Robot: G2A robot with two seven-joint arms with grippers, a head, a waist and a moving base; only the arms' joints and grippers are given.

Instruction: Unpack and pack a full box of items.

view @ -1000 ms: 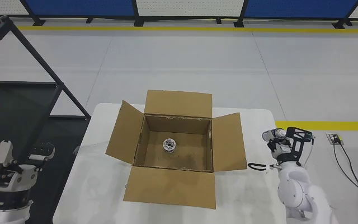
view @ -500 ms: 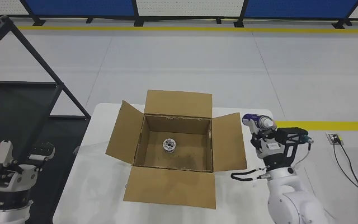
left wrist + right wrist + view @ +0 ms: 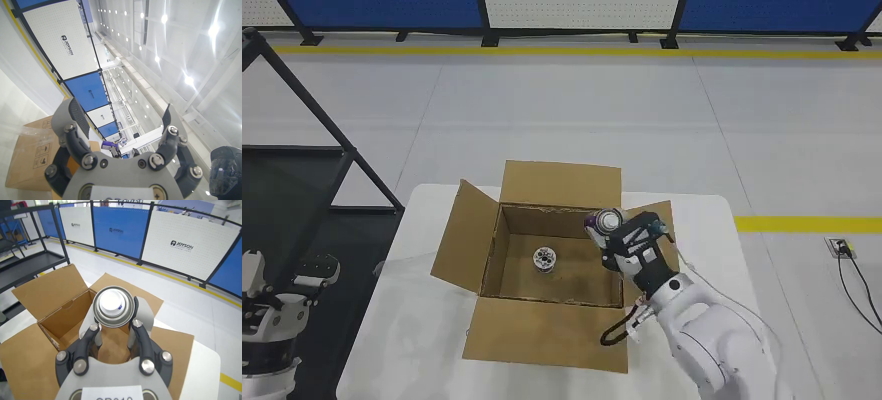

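Observation:
An open cardboard box (image 3: 547, 335) stands on the white table (image 3: 407, 330), flaps spread outward. One small round can (image 3: 545, 259) stands on its floor, top up. My right gripper (image 3: 616, 236) is shut on a purple spray can (image 3: 604, 221) with a white cap, held over the box's right side. From the wrist, that spray can (image 3: 113, 308) sits between the fingers (image 3: 136, 306) above the box opening (image 3: 56, 321). My left gripper (image 3: 122, 111) is open with nothing in it, pointing upward, off the table's left end (image 3: 284, 272).
A black metal rack (image 3: 302, 190) stands left of the table. The box (image 3: 34, 147) and the held can (image 3: 108, 145) show far off in the left wrist view. A cable (image 3: 854, 285) lies on the floor at right.
My right arm has swung left from the table's right edge, carrying the spray can to above the box's right side. The left arm has not moved.

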